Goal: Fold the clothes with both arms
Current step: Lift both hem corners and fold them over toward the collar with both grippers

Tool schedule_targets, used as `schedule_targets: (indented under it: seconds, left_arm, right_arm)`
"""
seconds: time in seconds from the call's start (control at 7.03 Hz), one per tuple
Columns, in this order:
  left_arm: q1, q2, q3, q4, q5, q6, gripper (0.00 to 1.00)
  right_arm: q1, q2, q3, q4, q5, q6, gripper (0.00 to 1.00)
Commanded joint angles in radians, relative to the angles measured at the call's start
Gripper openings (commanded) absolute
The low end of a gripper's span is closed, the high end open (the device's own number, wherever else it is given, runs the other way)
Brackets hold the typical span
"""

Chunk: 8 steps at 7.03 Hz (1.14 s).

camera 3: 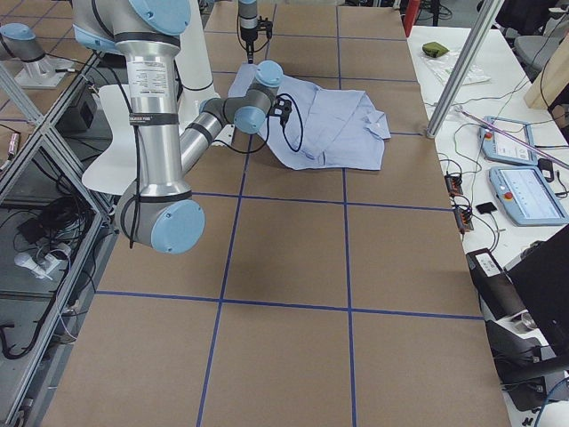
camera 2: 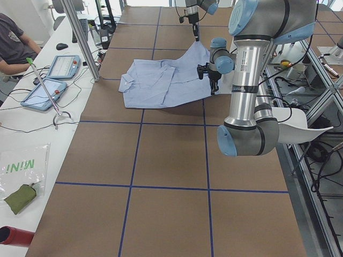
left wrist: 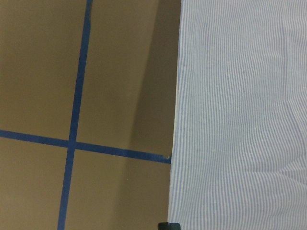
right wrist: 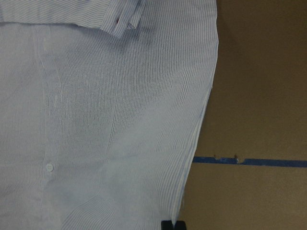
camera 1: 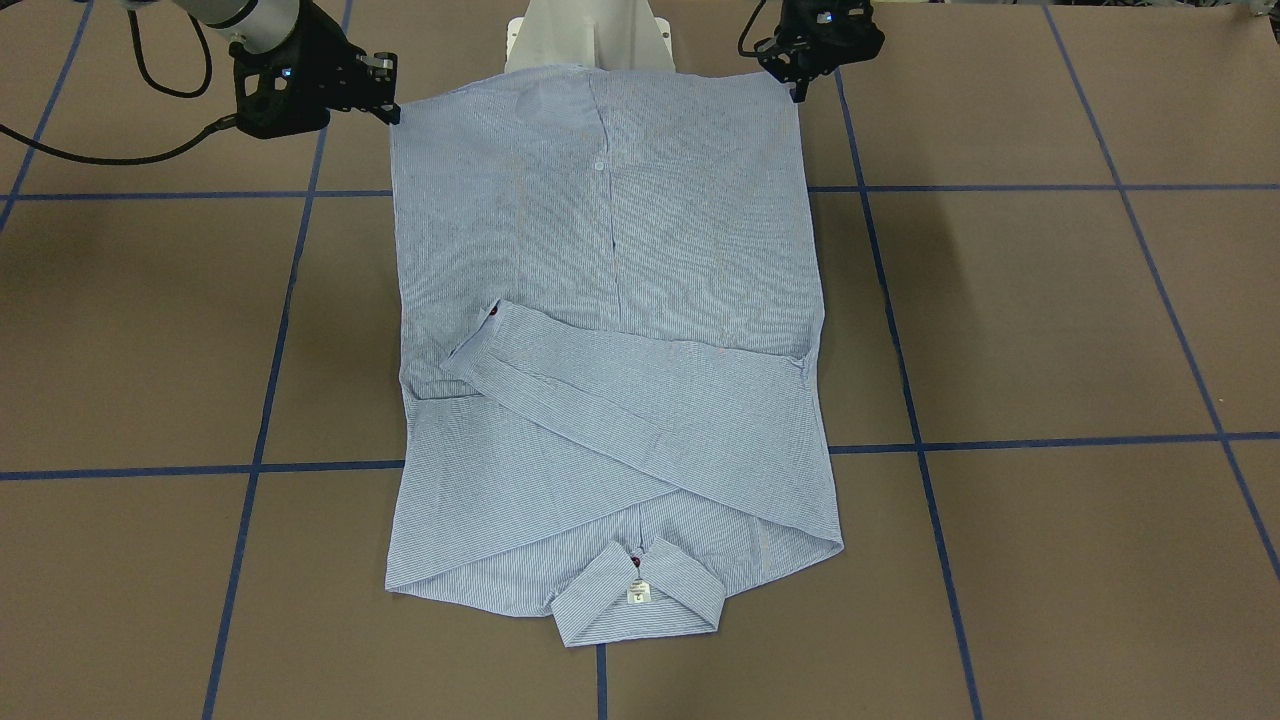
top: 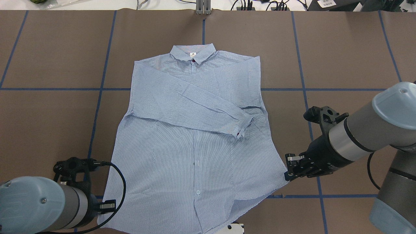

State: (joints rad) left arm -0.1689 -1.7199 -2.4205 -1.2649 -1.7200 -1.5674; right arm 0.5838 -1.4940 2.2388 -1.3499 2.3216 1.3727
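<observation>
roughly centred on a brown table point(top: 341, 48) marked with blue tape lines point(top: 341, 89), a light-blue striped shirt point(top: 195, 156) lies front up. its collar point(top: 193, 52) is on the side farthest from the robot, and both sleeves point(top: 182, 100) are folded across the chest. the hem point(camera 1: 680, 85) is nearest the robot and looks raised off the surface, with a shadow under its edge in the left wrist view.

the left gripper point(top: 109, 206) sits at one hem corner and the right gripper point(top: 288, 169) at the other. each appears pinched closed on its corner of cloth. only a dark tip shows at the bottom of each wrist view, so the grip is judged from the raised fabric rather than seen directly.

the shirt is thin, light and limp. it will likely sag between the two held points, and the loose sleeves could shift if it is swung quickly. the hem corners look like sound places to hold for carrying the lower half toward the collar.

the left arm point(top: 32, 204) reaches in low from the robot's left. the right arm point(top: 367, 133) comes in from the other side, its forearm angled toward the shirt's edge.
</observation>
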Motion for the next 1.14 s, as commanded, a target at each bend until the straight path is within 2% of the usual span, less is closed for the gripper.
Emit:
schedule_targets:
  seconds: [0.0,0.14,0.43,0.71,1.0]
  left_arm:
    - [0.002,-0.048,0.017,0.006,-0.015,0.082,0.0]
    - [-0.03,-0.064,0.021,0.003,-0.015,0.137,0.0]
    - [-0.218,-0.101,0.059,-0.005,-0.076,0.287,0.0]
    - [-0.369,-0.142,0.133,-0.02,-0.125,0.422,0.0]
    - [-0.441,-0.145,0.278,-0.175,-0.138,0.454,0.0]
  right_arm:
    - [0.016,-0.002,-0.001,0.0,0.007,-0.007,0.0]
    - [0.014,0.004,-0.011,0.0,0.005,-0.007,0.0]
    - [0.053,0.03,-0.037,-0.002,0.005,-0.009,0.0]
    - [0.132,0.11,-0.123,-0.003,0.007,-0.009,0.0]
    - [0.204,0.181,-0.22,-0.003,0.009,-0.009,0.0]
